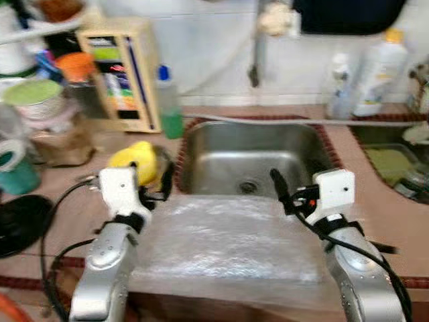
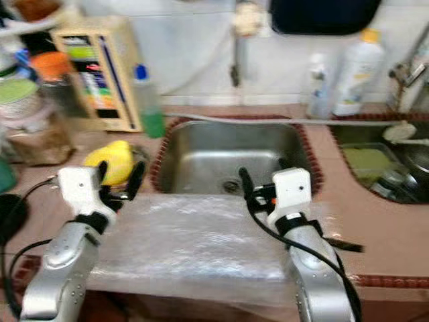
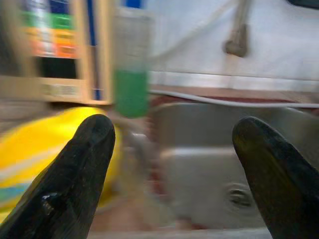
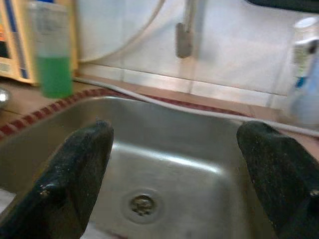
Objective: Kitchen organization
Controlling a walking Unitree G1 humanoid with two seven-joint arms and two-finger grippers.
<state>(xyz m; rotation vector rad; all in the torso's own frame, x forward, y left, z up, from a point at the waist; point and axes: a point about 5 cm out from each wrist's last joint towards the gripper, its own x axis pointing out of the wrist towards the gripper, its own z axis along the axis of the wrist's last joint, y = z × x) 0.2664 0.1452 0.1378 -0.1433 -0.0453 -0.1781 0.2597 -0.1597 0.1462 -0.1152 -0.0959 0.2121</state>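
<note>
- Kitchen desk [image 1: 395, 221] in tan tile with a dark red patterned border; white tiled wall behind, all views motion-blurred.
- Rectangular stainless steel sink [image 1: 251, 157] is set in the middle of the desk, round drain [image 4: 143, 204] at its bottom, metal tap [image 1: 257, 47] hanging above the back edge.
- Sheet of clear crinkled plastic film [image 1: 228, 245] lies on the desk at the sink's front edge, between the two silver arms.
- Left gripper [image 1: 161, 176]: jaws spread wide apart, nothing between them, just beside the sink's front-left corner. Black fingertips [image 3: 79, 174] frame the sink's left wall in the left wrist view.
- Yellow rounded object [image 1: 134, 159] with pale stripes lies on the desk left of the sink, right next to the left gripper; contact cannot be confirmed through the blur.
- Right gripper [image 4: 179, 174]: jaws also wide apart and empty, at the sink's front edge, pointing over the basin toward the drain.
- Clear bottle with green liquid and blue cap [image 1: 167, 100] stands at the sink's back-left corner, next to a cream-coloured appliance with a colourful front panel.
- White plastic bottle with yellow cap [image 1: 379, 70] stands near the wall, right of the sink.
- Second basin [image 1: 395, 161] on the far right holds dishes.
</note>
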